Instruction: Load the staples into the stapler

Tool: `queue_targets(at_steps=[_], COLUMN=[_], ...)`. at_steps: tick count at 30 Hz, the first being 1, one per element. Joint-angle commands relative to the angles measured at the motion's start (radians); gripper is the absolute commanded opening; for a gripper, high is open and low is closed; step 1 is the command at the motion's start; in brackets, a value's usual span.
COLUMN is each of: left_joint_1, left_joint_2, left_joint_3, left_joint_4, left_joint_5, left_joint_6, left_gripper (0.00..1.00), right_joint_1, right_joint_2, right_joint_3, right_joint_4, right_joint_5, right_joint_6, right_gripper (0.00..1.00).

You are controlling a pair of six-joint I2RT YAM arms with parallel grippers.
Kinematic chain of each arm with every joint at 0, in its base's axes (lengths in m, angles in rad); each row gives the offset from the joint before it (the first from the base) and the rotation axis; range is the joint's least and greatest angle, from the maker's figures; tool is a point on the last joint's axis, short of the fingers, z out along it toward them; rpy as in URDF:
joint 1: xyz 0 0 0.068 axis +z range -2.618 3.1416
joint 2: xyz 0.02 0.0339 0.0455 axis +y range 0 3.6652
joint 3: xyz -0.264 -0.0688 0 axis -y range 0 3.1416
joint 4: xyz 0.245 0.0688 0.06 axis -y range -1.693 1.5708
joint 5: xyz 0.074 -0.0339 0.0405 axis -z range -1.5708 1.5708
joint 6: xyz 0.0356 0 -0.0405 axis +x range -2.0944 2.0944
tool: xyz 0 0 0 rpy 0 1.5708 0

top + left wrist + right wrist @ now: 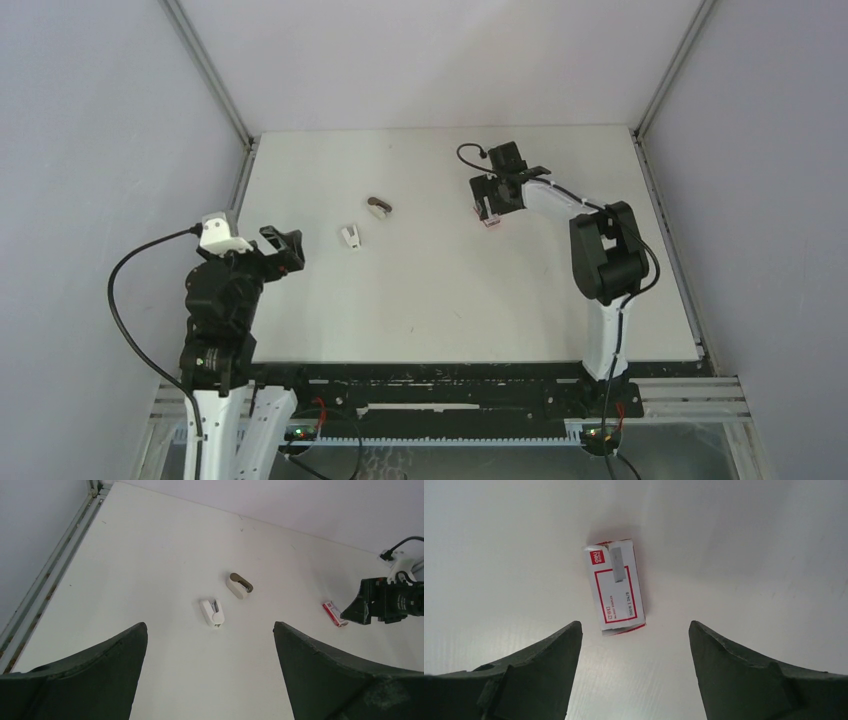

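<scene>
The staples box [616, 587], pink-red with a white label, lies flat on the white table; a grey strip shows at its far end. It also shows in the top view [491, 222] and the left wrist view [334, 613]. My right gripper [634, 625] is open and empty, hovering just above the box, with its fingertips either side of the box's near end [489, 205]. A small white item with a dark slot [212, 611] and a white-and-brown rounded item [239, 584] lie mid-table; I cannot tell which is the stapler. My left gripper [210, 624] is open and empty, at the table's left [288, 250].
The white item [351, 236] and the brown-topped item [379, 207] lie between the two grippers. Grey walls with metal rails [242, 170] enclose the table on the left, back and right. The right arm's black cable [467, 152] loops behind its wrist.
</scene>
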Motion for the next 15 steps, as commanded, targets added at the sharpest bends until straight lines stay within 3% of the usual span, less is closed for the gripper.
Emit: queue_targets(at_steps=[1,15], left_joint_1=[0.055,0.163], left_joint_2=[0.020,0.046], left_joint_3=[-0.019,-0.046], left_joint_4=[0.047,0.062], left_joint_5=[-0.021,0.081], left_joint_6=[-0.021,-0.043], left_gripper=[1.00,1.00], right_joint_1=[0.010,0.015], right_joint_2=[0.055,0.173], right_joint_3=[0.081,0.215], right_joint_4=[-0.053,-0.114], right_joint_5=[-0.008,-0.053], right_joint_6=[-0.053,-0.083], right_gripper=[0.77,0.55])
